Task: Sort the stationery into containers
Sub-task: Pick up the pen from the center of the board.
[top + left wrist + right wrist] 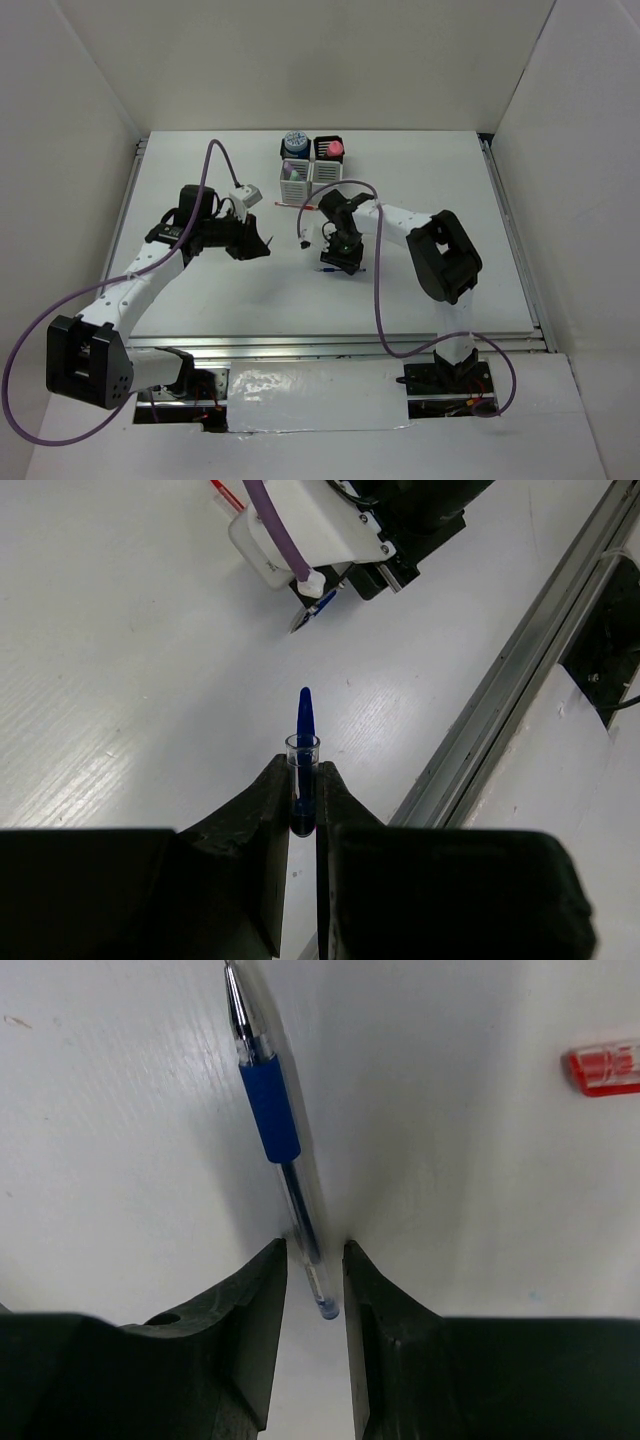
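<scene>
My left gripper [303,768] is shut on a clear pen cap with a blue clip [303,720], held above the table left of centre [262,243]. A blue pen [268,1110] lies flat on the table. Its rear end sits between the fingers of my right gripper [315,1247], which is lowered over it [340,262], open, with a gap on each side. A thin red pen [285,204] lies behind the two grippers, and a separate red pen cap shows in the right wrist view. The containers [313,160] stand at the back, holding a blue roll [294,142], a pink-capped tube [332,150] and a green stick [293,172].
White walls close in the table on three sides. A metal rail [500,690] runs along the near edge of the table. Purple cables [378,290] hang from both arms. The right arm's wrist camera housing [300,530] shows in the left wrist view.
</scene>
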You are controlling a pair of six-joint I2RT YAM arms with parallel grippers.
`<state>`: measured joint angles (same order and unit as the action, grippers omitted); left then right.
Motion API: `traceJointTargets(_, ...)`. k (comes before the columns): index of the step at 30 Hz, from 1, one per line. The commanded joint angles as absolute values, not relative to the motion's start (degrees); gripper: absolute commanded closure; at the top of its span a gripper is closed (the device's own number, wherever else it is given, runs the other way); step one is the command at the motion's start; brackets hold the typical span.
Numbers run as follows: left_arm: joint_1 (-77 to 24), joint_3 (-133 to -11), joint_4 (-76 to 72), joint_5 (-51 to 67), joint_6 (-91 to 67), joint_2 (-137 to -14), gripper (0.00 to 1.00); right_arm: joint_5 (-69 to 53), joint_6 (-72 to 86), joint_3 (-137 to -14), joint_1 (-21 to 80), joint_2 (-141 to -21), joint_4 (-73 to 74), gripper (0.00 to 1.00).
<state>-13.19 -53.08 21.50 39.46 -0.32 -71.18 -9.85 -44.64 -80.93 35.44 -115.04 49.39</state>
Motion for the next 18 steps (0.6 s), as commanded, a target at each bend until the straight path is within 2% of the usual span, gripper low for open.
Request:
traceJointTargets(1,-12.75,-53.79,20.83,40.08,1.32,-71.45,1.00,-8.35,-46.32,-76.91,35.68,-116.89,49.13,0.64)
traceJointTargets(5,-12.83,-53.88,20.39,39.99,0.71,-72.16,1.00,-8.52,-46.41,-76.99,35.68,-117.16,48.60,0.70)
traceJointTargets(6,-12.83,-53.88,20.39,39.99,0.62,-72.33,1.00,-8.61,-46.15,-77.08,35.60,-117.33,48.60,0.77)
traceJointTargets(8,-12.83,-53.79,20.30,39.99,1.05,-72.25,1.00,-8.96,-45.88,-77.69,35.60,-117.51,48.60,0.86)
traceJointTargets(9,-12.83,-53.79,20.48,39.99,1.23,-72.07,1.00,-9.14,-45.79,-77.78,35.60,-117.16,48.60,0.94)
traceJointTargets(13,-12.83,-53.26,21.00,39.81,4.03,-70.49,1.00,-9.58,-45.27,-76.56,35.68,-112.43,48.25,0.99)
traceJointTargets(18,-13.10,-54.14,25.13,40.78,20.61,-68.91,1.00,-9.41,-39.91,-74.80,35.77,-99.07,47.02,1.00)
